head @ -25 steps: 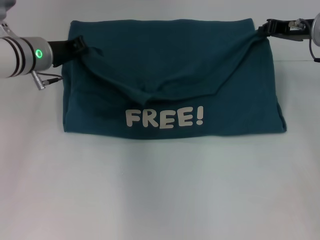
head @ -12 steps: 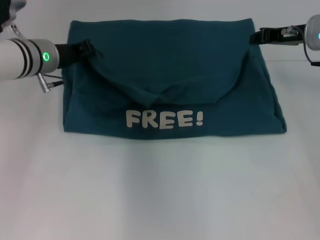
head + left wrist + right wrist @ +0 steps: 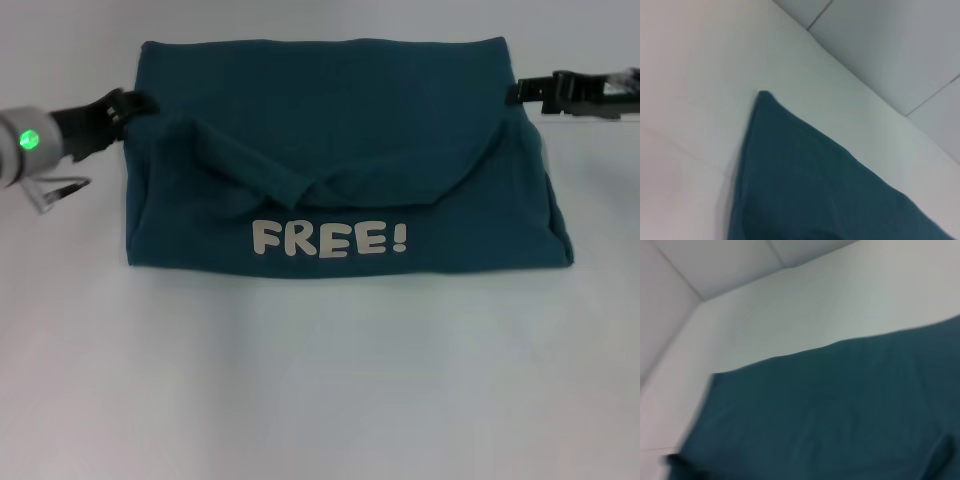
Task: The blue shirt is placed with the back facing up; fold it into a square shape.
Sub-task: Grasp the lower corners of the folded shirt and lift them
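Shirt (image 3: 340,160), one, lies folded between two grippers (image 3: 135,102) (image 3: 520,93), grip seemingly undeterminable.

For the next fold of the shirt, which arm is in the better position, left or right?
Probably neither alone. The left gripper and right gripper sit at opposite sides of the shirt, each beside its own far corner. A sideways fold could start from either; the left looks marginally nearer the loose flap.
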Robot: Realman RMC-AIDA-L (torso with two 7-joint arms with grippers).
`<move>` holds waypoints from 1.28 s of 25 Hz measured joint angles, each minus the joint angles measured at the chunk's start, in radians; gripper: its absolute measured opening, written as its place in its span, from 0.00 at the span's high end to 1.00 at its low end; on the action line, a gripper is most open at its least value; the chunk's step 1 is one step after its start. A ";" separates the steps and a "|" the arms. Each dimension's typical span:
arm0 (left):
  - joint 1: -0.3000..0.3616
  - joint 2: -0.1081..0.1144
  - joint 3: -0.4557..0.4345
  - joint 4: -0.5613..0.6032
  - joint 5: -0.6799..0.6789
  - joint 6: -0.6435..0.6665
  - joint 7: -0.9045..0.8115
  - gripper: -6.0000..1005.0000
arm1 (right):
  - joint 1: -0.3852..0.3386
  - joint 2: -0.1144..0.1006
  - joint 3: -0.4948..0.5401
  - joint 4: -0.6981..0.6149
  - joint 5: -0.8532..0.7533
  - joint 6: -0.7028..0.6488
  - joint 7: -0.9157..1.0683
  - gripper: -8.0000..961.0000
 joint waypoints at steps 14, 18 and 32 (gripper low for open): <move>0.248 0.023 -0.022 0.043 -0.250 0.363 0.428 0.30 | -0.372 0.023 0.094 -0.034 0.395 -0.538 -0.254 0.22; 0.241 0.021 -0.018 -0.016 -0.249 0.328 0.503 0.30 | -0.382 0.024 0.120 0.001 0.396 -0.549 -0.281 0.22; 0.220 0.014 0.047 -0.097 -0.239 0.168 0.516 0.30 | -0.367 0.019 0.125 0.031 0.391 -0.536 -0.301 0.22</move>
